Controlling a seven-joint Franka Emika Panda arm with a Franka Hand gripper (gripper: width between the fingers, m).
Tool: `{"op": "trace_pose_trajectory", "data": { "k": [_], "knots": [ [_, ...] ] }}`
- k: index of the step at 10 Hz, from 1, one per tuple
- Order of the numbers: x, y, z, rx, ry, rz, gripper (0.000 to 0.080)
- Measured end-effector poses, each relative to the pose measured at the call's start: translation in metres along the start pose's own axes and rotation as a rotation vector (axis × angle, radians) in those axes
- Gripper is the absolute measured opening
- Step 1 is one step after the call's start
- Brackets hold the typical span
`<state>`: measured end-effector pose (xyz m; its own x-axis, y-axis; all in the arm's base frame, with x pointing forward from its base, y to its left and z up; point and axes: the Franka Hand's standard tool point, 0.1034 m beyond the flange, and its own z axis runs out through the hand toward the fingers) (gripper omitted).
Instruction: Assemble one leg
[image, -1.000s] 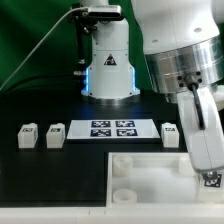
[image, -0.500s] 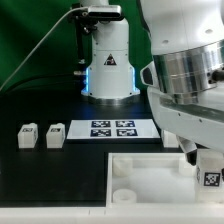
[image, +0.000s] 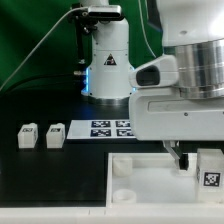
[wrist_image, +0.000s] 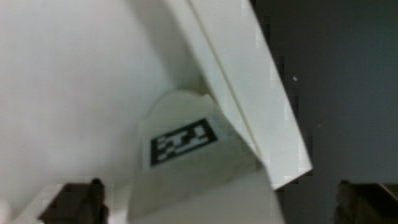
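The hand hangs low at the exterior view's right, over the large white tray-like piece, and a leg with its tag facing the camera sits right at its fingers; the fingers are not pressed on that leg but merely beside it, since the gripper is wide open. In the wrist view the two dark fingers stand well apart at the frame edge, with a tagged leg lying between them against a white slanted edge. Two more legs stand in a row on the dark bench at the left, near the marker board. Each leg looks like a stiff, light plastic block, likely smooth and a bit slippery, so it is best pinched across two flat opposite sides. The leg at the right seems upright, its long axis vertical
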<state>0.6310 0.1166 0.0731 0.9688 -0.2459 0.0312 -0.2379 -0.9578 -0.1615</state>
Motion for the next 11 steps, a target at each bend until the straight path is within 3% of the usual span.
{"op": "trace_pose_trajectory", "data": {
  "k": [3, 5, 9, 10, 11],
  "knots": [
    [0.0, 0.0, 0.001, 0.003, 0.001, 0.061, 0.0639],
    [-0.001, 0.004, 0.003, -0.001, -0.005, 0.298, 0.031],
    [0.001, 0.014, 0.003, 0.018, -0.025, 0.883, 0.0304],
    [-0.001, 0.013, 0.003, 0.039, -0.052, 1.103, 0.0302],
    [-0.002, 0.012, 0.004, 0.077, -0.091, 1.331, 0.03]
  ]
}}
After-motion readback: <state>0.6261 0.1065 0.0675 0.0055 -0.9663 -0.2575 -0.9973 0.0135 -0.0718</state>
